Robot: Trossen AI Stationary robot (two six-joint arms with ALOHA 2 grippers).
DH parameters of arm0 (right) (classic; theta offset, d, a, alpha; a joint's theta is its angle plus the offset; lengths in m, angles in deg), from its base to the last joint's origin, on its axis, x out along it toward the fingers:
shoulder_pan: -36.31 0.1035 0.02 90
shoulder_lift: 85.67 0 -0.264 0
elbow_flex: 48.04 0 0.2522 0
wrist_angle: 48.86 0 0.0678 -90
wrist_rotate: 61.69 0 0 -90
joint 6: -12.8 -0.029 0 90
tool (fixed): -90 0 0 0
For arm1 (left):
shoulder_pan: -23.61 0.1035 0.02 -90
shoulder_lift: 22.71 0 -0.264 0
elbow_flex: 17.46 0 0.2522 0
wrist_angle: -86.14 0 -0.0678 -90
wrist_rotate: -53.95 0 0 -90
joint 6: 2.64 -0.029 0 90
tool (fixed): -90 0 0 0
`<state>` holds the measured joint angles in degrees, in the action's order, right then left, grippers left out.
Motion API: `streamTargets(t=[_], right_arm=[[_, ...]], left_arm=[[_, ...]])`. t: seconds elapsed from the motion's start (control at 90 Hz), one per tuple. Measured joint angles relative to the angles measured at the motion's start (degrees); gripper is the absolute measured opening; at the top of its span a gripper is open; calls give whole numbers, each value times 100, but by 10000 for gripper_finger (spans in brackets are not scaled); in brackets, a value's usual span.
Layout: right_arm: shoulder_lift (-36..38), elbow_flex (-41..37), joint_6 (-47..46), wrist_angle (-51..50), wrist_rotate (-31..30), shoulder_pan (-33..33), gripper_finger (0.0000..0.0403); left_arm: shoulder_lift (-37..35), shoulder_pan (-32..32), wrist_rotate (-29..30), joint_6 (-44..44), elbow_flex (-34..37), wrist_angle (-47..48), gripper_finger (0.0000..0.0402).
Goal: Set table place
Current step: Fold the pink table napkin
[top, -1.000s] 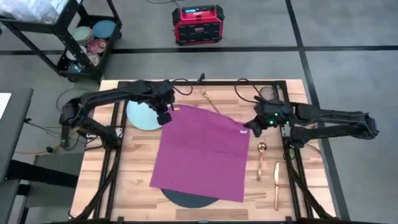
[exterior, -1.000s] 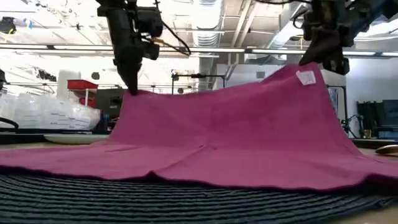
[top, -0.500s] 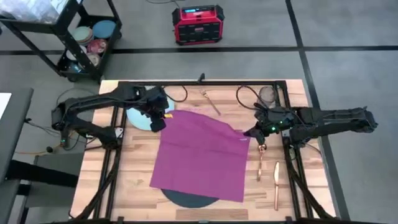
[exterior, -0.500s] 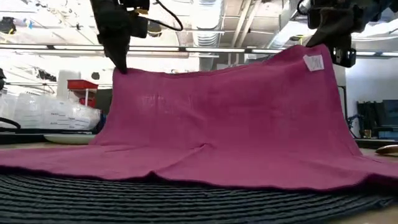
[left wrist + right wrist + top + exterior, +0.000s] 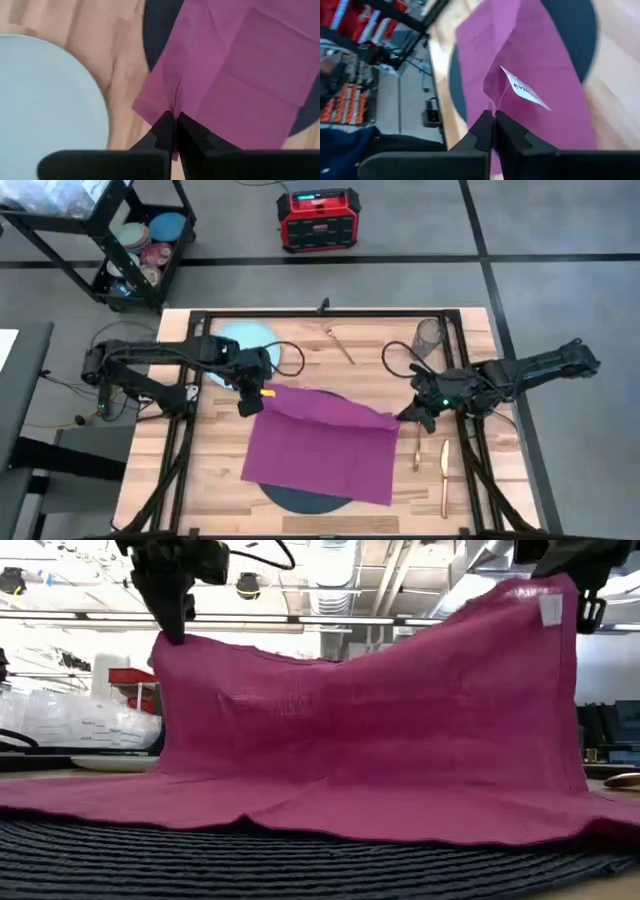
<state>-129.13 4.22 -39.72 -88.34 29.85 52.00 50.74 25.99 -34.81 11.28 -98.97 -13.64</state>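
1. High view shows the magenta cloth napkin in the middle of the table, its near half lying flat over the dark round mat while I hold its far edge up at both corners.
2. My left gripper is pinched shut on the far left corner, and my right gripper is pinched shut on the far right corner, just beside the white label. The edge sags between my grippers and sits higher at the right corner, but with both corners gripped I judge the cloth will fold over evenly.
3. From the low view, the raised half stands like a curtain over the flat half, with the fold line resting on the mat.
4. The pale blue plate sits bare on the wood behind my left gripper, clear of the cloth.
5. On my right side, the copper spoon and knife lie side by side on the wood just past the napkin's edge; the fork and smoky tumbler wait near the far edge.
6. A cart of dishes stands off the table's far left corner.
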Motion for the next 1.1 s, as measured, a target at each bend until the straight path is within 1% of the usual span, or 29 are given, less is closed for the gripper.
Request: streamTargets(t=[0.122,0.211,0.422,0.567,0.656,0.756,0.922,1.1], right_arm=[[-20,0,-10,252,-87,209,0],[-117,0,-101,225,-172,345,0],[-753,0,-160,225,-163,742,0],[-1224,0,-161,374,-163,1007,0],[-1421,0,-163,522,-172,1133,0],[-1557,0,-166,573,-362,1282,0],[-1677,0,-191,595,-496,1404,0],[-1798,0,-298,652,-516,1585,0]], left_arm=[[0,-281,74,192,0,0,0],[0,-441,103,396,0,-2,0],[2,-855,157,914,10,2,0],[2,-1193,156,1467,144,-6,0],[2,-1437,44,1936,309,-6,0],[4,-1715,102,2524,473,-90,0],[4,-2116,498,3292,731,-632,0],[4,-2399,522,3767,1153,-1424,0]])
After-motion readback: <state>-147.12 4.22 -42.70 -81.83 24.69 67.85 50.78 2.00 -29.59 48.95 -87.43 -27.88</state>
